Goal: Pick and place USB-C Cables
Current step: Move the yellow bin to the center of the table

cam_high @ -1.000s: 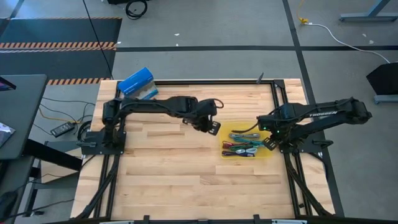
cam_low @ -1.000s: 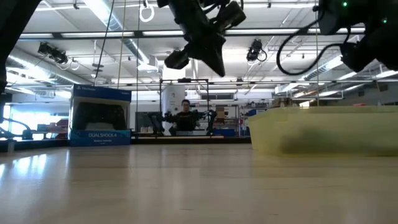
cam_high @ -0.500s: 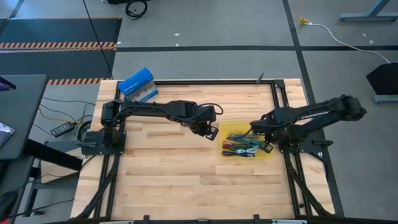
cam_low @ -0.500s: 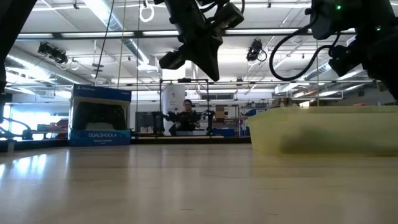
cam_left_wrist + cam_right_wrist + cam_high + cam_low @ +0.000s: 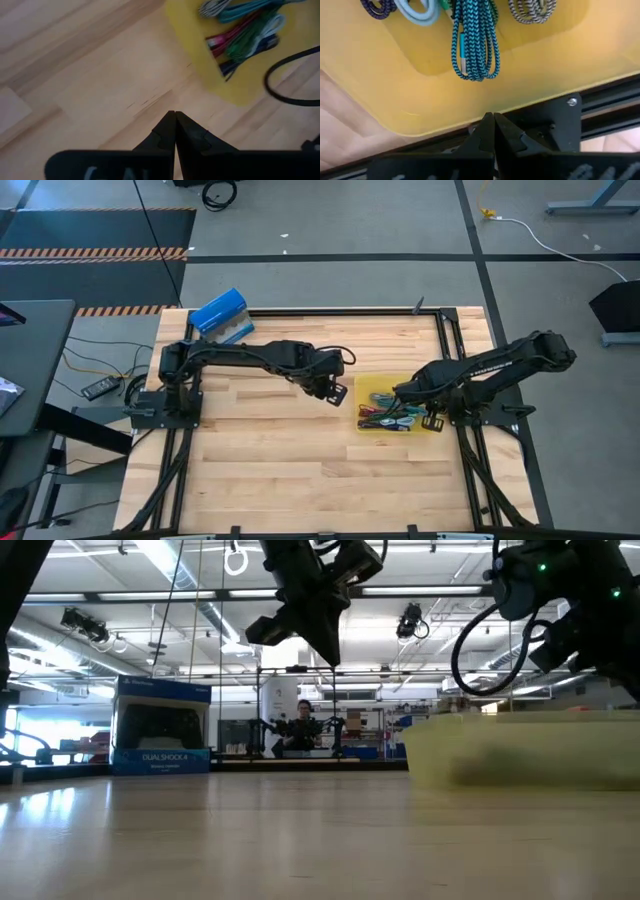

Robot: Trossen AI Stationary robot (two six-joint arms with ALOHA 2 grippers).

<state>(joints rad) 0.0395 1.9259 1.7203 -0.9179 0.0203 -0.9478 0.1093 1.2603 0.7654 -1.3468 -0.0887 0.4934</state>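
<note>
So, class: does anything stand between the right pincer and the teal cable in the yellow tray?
Nothing visible does. The right pincer, fingers together, hangs above the near rim of the yellow tray, and the teal cable lies uncovered in the tray, other cables beside it.

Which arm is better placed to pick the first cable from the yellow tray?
Probably the right. The right gripper is already over the yellow tray, facing the teal cable. The left gripper, shut, hangs over bare table beside the tray.
</note>
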